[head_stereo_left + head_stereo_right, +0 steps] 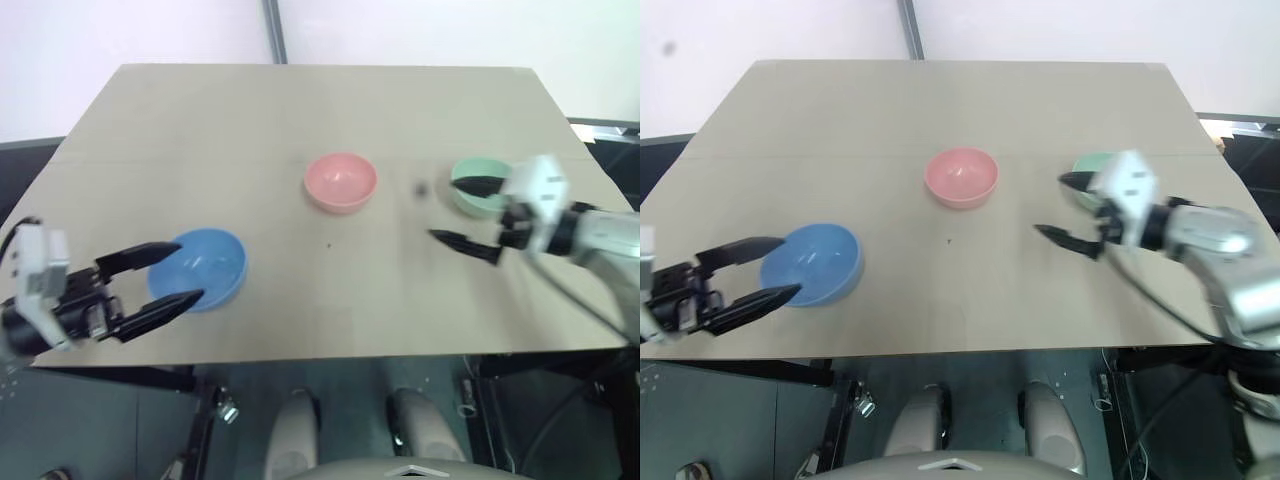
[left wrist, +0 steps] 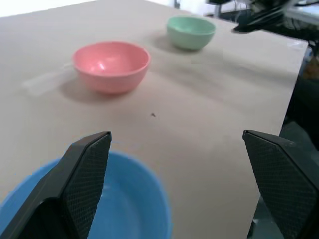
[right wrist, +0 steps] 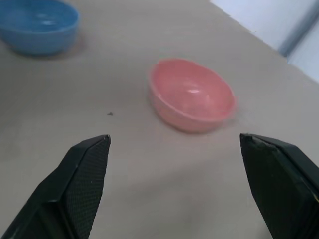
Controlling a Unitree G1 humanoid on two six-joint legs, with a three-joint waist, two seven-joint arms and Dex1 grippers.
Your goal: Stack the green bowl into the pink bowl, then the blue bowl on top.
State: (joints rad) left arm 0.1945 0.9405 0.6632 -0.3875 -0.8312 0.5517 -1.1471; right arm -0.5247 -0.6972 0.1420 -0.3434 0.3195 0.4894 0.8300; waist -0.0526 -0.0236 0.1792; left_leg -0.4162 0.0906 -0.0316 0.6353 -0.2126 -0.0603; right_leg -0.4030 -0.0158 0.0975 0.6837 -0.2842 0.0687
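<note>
Right gripper (image 1: 467, 213) spread wide beside green bowl (image 1: 474, 196), apparently ready to grasp (left gripper (image 1: 158, 277) likewise apart at blue bowl (image 1: 210, 262)).

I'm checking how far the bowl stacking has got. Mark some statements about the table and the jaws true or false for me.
1. The green bowl already sits inside the pink bowl. False: they stand apart on the table, each empty.
2. The left gripper has its jaws open around the near side of the blue bowl. True.
3. The right gripper is shut on the green bowl. False: its jaws are open and hold nothing; it is beside that bowl.
4. The pink bowl stands between the blue and green bowls. True.
5. The blue bowl is upside down. False: it stands upright, hollow side up.
</note>
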